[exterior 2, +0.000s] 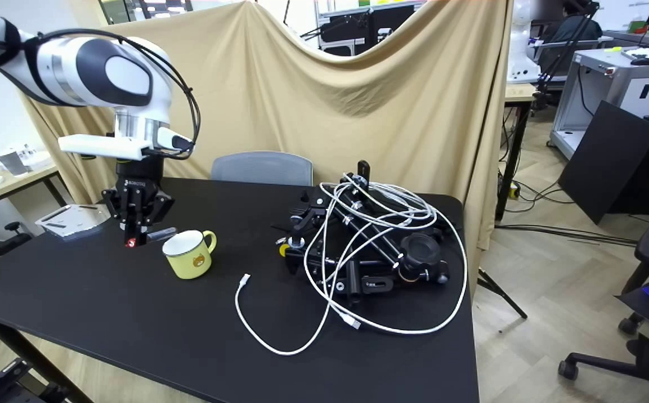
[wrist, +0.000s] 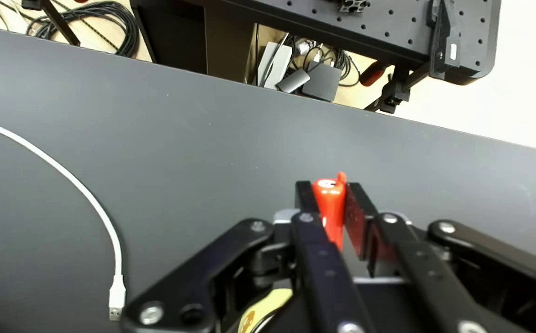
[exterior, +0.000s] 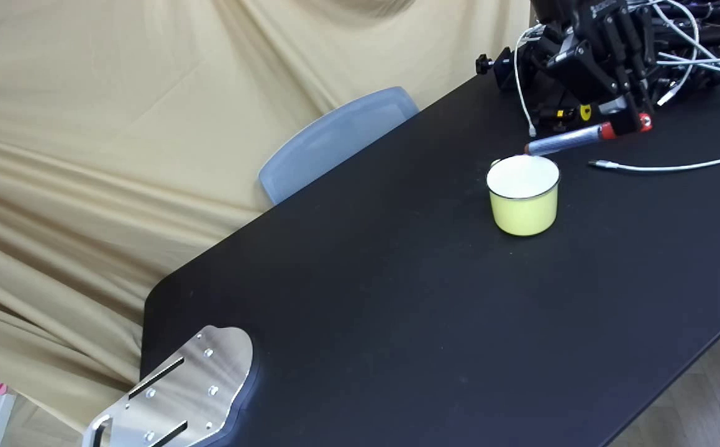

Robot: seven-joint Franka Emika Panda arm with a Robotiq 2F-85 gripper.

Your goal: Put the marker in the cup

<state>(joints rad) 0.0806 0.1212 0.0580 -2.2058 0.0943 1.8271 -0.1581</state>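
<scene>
The marker shows a clear-grey body (exterior: pixel 563 141) and a red cap end, and it also shows in an exterior view (exterior 2: pixel 162 234). My gripper (exterior: pixel 628 121) is shut on its red end; in the wrist view the red cap (wrist: pixel 330 199) sits between the fingertips (wrist: pixel 337 206). The marker is held above the table, tilted nearly level, body end towards the cup. The pale yellow-green cup (exterior: pixel 524 214) stands upright, white inside, its handle and bear print visible in an exterior view (exterior 2: pixel 190 264). The marker's tip appears close to the rim; I cannot tell if it is over the opening. A yellow sliver of cup (wrist: pixel 268 307) shows behind the gripper.
A black stand (exterior 2: pixel 358 246) with coiled white cables (exterior 2: pixel 285 352) lies on the black table (exterior 2: pixel 134 313). A cable end (wrist: pixel 117 296) also shows in the wrist view. A metal plate (exterior: pixel 186 385) is at a table edge. A grey chair (exterior 2: pixel 262 168) stands behind.
</scene>
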